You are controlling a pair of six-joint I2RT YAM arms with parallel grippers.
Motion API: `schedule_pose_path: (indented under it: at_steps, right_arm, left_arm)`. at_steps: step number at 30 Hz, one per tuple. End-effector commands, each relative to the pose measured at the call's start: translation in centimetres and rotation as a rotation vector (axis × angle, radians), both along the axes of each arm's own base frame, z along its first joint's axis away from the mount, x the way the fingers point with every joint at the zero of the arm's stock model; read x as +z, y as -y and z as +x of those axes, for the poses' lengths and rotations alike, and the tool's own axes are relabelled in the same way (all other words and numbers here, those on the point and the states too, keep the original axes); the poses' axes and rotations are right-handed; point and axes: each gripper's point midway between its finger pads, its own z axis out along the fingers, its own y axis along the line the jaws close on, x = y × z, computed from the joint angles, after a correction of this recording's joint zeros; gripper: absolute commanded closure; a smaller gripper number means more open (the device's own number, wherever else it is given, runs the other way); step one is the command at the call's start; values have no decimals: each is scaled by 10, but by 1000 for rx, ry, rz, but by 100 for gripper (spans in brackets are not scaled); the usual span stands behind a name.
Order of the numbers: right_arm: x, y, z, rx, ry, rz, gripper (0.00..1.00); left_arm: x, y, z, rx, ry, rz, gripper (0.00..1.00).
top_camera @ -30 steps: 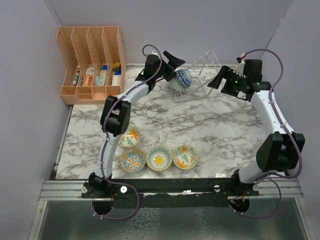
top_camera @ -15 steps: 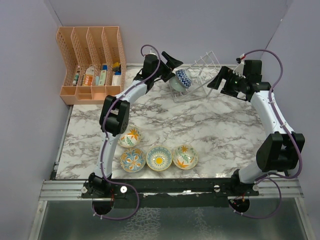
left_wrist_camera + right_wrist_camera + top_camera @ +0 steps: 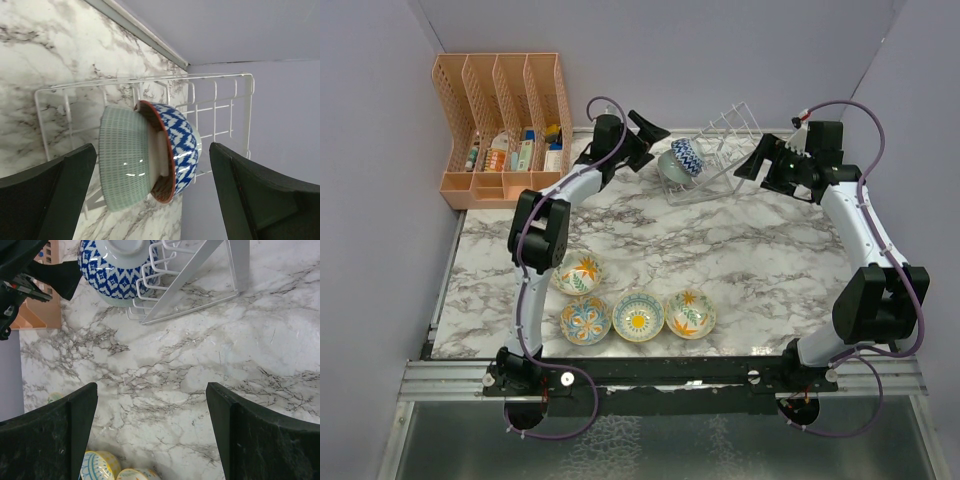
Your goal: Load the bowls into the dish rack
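Left gripper (image 3: 648,135) has backed away leftward from the dish rack (image 3: 725,130), fingers wide and empty (right gripper (image 3: 752,160) is spread too). Teal bowl (image 3: 122,165) and blue-patterned bowl (image 3: 180,145) sit racked, while four bowls (image 3: 638,314) wait near the arm bases.

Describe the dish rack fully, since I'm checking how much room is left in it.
The dish rack is a small, see-through frame of thin white wire with upright prongs, sitting towards the far edge of the marble table. Two bowls stand on edge at its left end, nested together: a pale green bowl and a blue-and-white bowl with a reddish rim. The slots to their right look empty. Nothing else appears to touch it.
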Motion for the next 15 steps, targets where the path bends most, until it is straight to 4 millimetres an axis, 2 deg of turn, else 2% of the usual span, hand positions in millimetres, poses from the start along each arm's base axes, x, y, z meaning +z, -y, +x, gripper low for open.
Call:
schedule_pose_path:
  at_steps: [1, 8, 15]
  right_arm:
    - [13, -1, -1, 10, 48, 8, 11]
    - [13, -1, -1, 10, 48, 7, 11]
    - [13, 1, 1, 2, 50, 1, 11]
  left_arm:
    - [34, -18, -7, 33, 71, 7, 1]
    - [10, -23, -13, 33, 22, 29, 1]
    - [4, -12, -13, 14, 14, 24, 1]
